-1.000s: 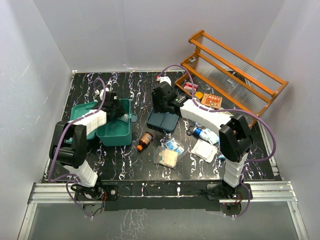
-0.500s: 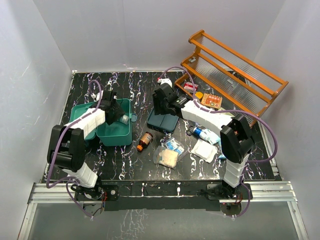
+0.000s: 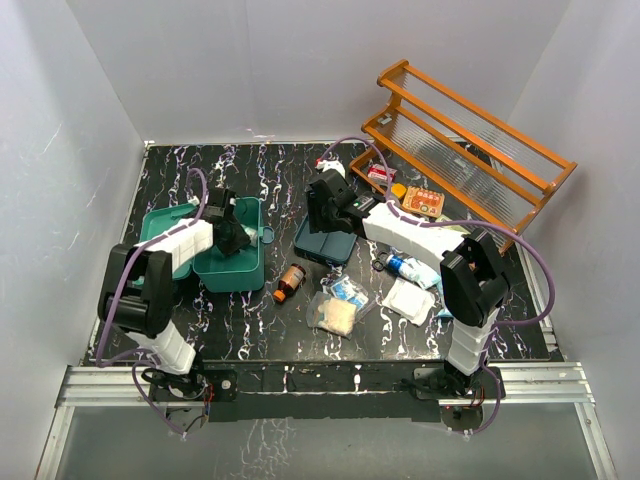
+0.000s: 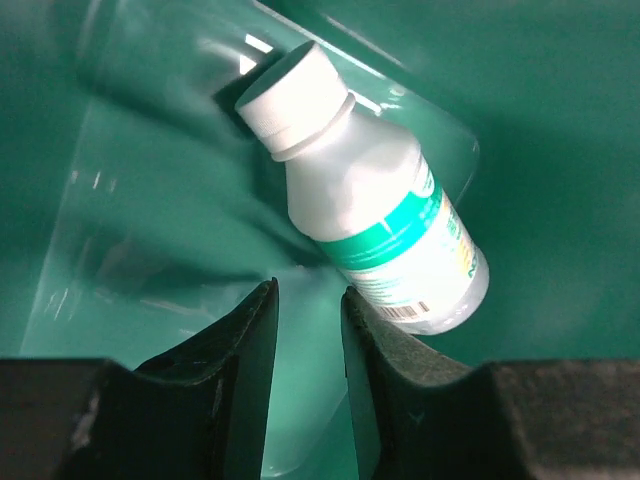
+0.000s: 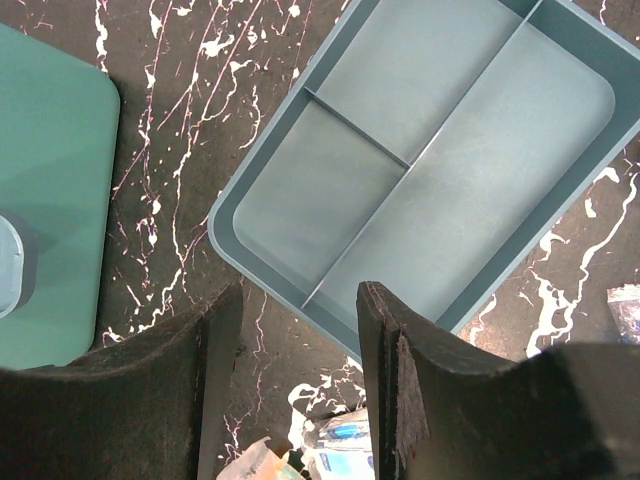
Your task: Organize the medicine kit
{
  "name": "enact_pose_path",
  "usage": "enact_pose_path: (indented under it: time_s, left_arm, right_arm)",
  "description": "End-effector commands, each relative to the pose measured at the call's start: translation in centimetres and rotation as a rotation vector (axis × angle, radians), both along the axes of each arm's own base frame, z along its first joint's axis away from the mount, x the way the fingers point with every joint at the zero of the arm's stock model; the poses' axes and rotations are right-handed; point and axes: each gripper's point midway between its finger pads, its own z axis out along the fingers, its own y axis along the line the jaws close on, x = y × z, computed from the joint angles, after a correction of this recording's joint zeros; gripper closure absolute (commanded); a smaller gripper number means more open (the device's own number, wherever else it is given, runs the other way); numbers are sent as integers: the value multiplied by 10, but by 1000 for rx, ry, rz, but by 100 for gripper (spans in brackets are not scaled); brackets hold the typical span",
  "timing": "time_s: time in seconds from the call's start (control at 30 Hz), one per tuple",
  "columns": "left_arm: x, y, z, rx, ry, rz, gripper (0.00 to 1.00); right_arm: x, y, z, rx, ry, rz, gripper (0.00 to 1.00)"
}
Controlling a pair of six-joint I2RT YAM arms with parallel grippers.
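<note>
Now the left fingers have narrowed, empty, beside the bottle; right fingers apart.

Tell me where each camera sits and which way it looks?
Top: high behind the bases, looking down on the table; left arm and right arm show, plus medicine kit and divided tray.
Left wrist: on the left arm, looking into the kit at a white bottle; its fingers show.
Right wrist: on the right arm, looking down at the tray; its fingers show.
Shared: top and right wrist both see the tray.
</note>
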Motion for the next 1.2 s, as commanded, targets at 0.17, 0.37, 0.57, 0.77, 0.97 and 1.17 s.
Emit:
enact_pose_path:
  time_s: [0.17,0.37,0.57,0.77,0.97,1.17]
  left_arm:
    - [39,-14,7,-11,-53,-68,67]
    - [41,-10,11,10,-62,-62,65]
    - [35,-9,25,8,-73,-58,63]
    - [25,-1,66,38,-122,-67,60]
    - [5,9,131,58,-242,-88,54]
    - [-23,1,183,-13,-382,-156,47]
  right_arm:
    - [5,9,30,61,-82,37,52]
    - [-15,25,23,101,-37,201,52]
    - [-30,35,31,194,-17,246,49]
    - [-36,32,23,263,83,101,42]
    - [-45,29,-2,305,267,-115,39]
    - [-66,32,-22,363,488,-338,42]
